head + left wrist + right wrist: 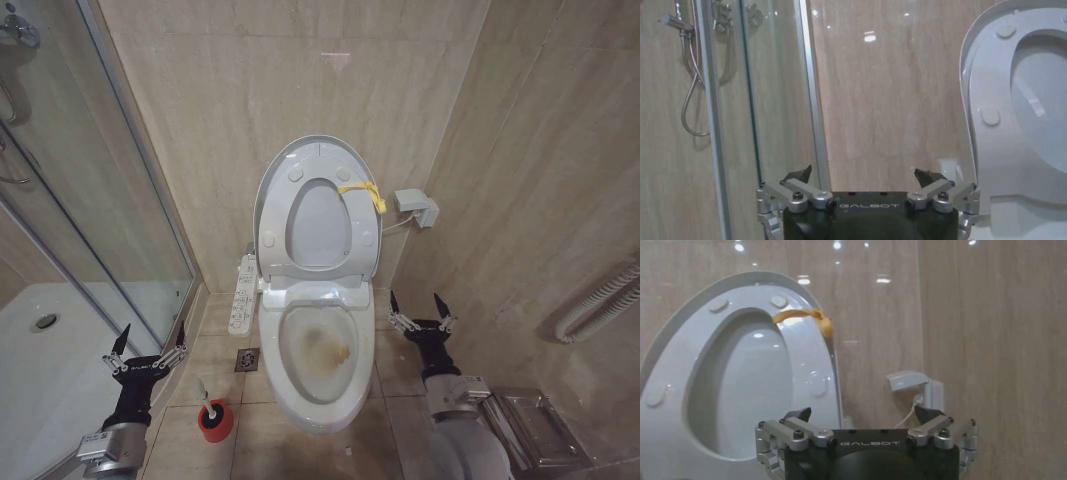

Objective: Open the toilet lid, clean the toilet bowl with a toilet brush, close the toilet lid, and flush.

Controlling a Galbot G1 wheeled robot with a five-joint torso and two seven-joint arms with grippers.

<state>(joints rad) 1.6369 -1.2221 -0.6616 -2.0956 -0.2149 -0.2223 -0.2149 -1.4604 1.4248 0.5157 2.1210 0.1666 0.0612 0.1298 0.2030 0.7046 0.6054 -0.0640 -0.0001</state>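
The toilet lid [318, 152] stands raised against the far wall, the stained toilet bowl [318, 352] exposed. Next comes fetching the toilet brush [203, 392], upright in its red holder [214, 421] on the floor left of the bowl. The left gripper [147, 343] hovers just beside it, fingers spread wide, empty. I'd grasp the handle high and lift straight up, avoiding the shower glass [120, 200]. The right gripper [420, 307] waits open, right of the bowl.

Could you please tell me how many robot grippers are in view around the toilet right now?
2. The left gripper hangs open beside the shower glass, above the toilet brush. The right gripper hangs open to the right of the toilet bowl.
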